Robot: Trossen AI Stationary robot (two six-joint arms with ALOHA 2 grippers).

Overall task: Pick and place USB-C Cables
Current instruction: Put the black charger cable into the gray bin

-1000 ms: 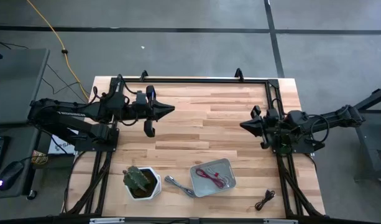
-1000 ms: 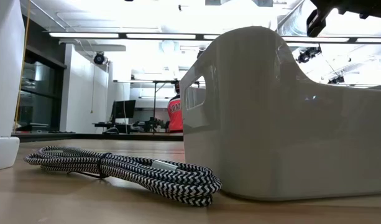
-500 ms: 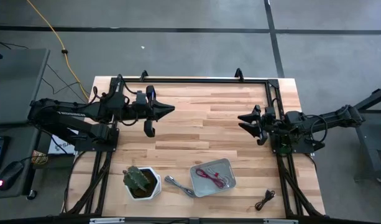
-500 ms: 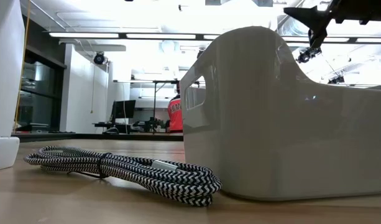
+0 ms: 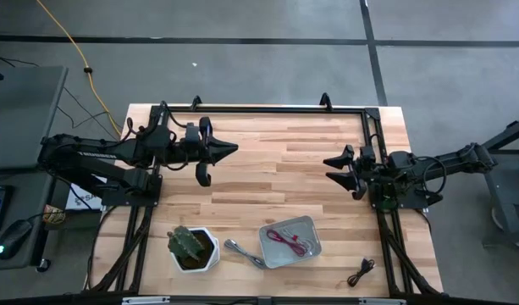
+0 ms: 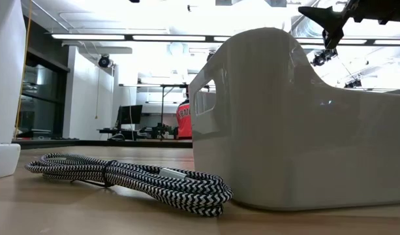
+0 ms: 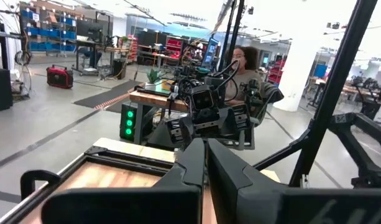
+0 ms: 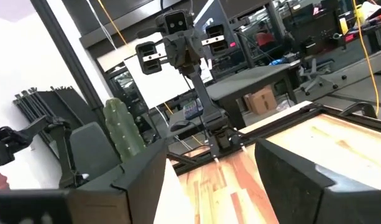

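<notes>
On the wooden desk, the right gripper hangs above the boards at about three o'clock from the desk's middle, its jaws spread wide and holding nothing. The left gripper waits at roughly ten o'clock, jaws pressed together and empty. The white bin sits near the six-o'clock edge with the maroon cable coiled inside it. The silver-grey cable lies on the desk touching the bin's nine-o'clock side, between it and the potted cactus. The black cable lies alone toward five o'clock, well apart from the bin. A whitish cable cannot be made out in any view.
</notes>
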